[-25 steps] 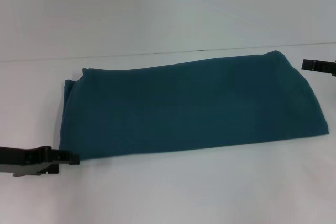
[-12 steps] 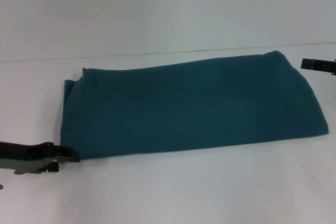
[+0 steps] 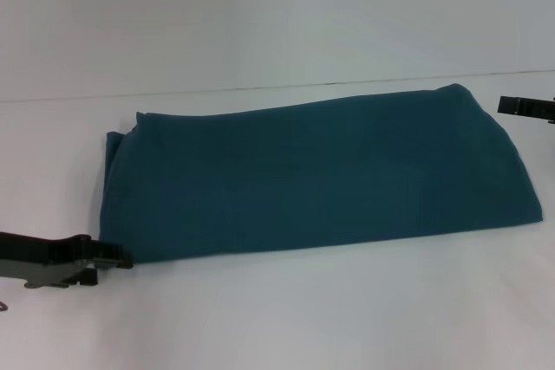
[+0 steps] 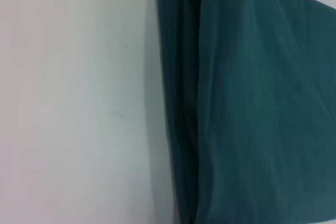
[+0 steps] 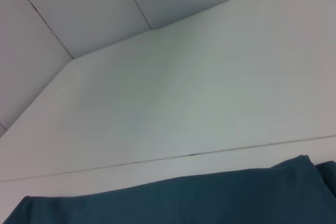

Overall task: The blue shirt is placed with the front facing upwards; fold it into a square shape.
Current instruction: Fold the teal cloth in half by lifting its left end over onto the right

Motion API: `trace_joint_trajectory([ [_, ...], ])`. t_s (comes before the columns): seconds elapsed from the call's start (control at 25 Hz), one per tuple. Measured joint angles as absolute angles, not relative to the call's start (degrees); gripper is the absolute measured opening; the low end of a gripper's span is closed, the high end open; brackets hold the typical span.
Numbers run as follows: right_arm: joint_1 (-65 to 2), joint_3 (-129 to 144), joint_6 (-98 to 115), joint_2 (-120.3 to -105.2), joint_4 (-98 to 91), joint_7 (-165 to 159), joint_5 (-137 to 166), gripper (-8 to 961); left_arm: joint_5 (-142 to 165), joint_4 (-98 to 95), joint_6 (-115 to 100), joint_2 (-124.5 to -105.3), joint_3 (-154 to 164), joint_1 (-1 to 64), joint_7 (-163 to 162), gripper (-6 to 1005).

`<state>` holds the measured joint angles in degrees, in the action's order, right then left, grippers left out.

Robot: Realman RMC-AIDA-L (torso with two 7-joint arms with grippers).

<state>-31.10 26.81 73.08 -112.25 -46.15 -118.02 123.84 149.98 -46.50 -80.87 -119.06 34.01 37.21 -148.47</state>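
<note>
White bench point(image 3: 286, 309) carries the blue shirt point(image 3: 312, 179), folded long, no lettering showing. Left end effector point(image 3: 117, 259) has edged closer to its near-left corner; right end effector point(image 3: 512, 107) unmoved beside its far-right end; both empty, the left open, the right's opening unclear.

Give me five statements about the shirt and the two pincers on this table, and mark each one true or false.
1. The blue shirt lies folded into a long band on the white table. True.
2. The cream chest lettering faces up. False: only plain teal fabric shows.
3. The left pincer sits at the shirt's near left corner. True.
4. The right pincer rests on the middle of the shirt. False: it is at the right edge of the head view, beside the shirt's far right end.
5. The shirt is already a square. False: it is much longer than it is deep.
</note>
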Motion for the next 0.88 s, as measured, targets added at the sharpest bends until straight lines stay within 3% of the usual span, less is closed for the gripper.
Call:
trace_joint_trajectory([
  [0.88,-31.1,26.8,73.0,-112.13,-46.1,-118.0,123.6,725,150.0,-44.6,-77.4,-119.28,36.0,39.4,-148.9,686],
])
